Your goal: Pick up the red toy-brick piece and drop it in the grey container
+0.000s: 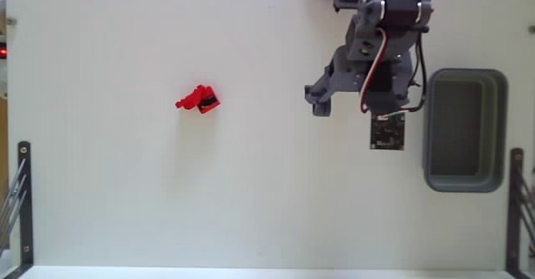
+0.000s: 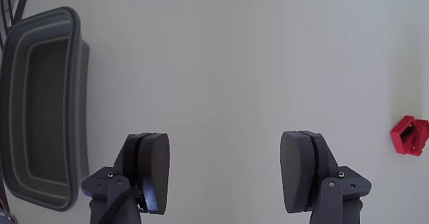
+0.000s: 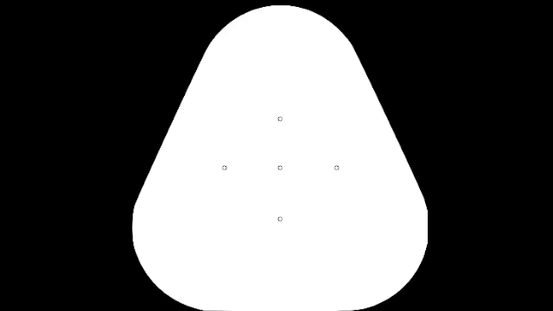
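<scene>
The red toy-brick piece point(image 1: 198, 100) lies on the white table left of centre in the fixed view; in the wrist view the piece point(image 2: 409, 135) sits at the far right edge. The grey container point(image 1: 430, 129) stands at the right side of the table, with nothing visible inside it, and shows at the left of the wrist view as the container point(image 2: 75, 103). My gripper point(image 1: 355, 103) hovers between the two, just left of the container and far from the red piece. In the wrist view the gripper point(image 2: 228, 160) is open wide, with only bare table between its fingers.
Black metal brackets stand at the table's lower left point(image 1: 23, 195) and lower right point(image 1: 517, 204) corners in the fixed view. The arm's base is at the top right. White tabletop stretches between the gripper and the red piece.
</scene>
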